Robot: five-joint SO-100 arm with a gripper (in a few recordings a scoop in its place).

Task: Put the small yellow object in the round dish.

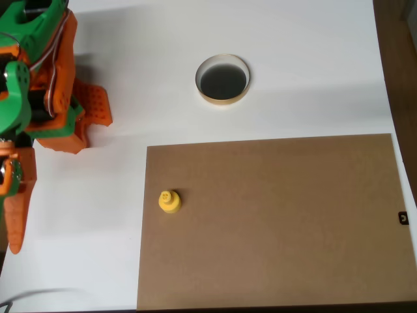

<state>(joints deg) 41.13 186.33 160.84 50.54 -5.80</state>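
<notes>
On the brown board (273, 222), 9 o'clock edge: small yellow object (169, 201) upright, knob toward camera. Round dish (223, 80) at 12. Gripper (16, 202) cropped at frame edge, jaw state unclear.

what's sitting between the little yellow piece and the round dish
Nothing stands between them in the overhead view: the small yellow object sits on brown board, then bare white table up to the round dish.

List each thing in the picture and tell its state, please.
Yellow object: upright on the brown board, near its left edge, free.
Dish: empty, on the white table, apart from the board.
Brown board: flat on the table.
Gripper: at the left, away from both, holding nothing; open or shut unclear.
</notes>
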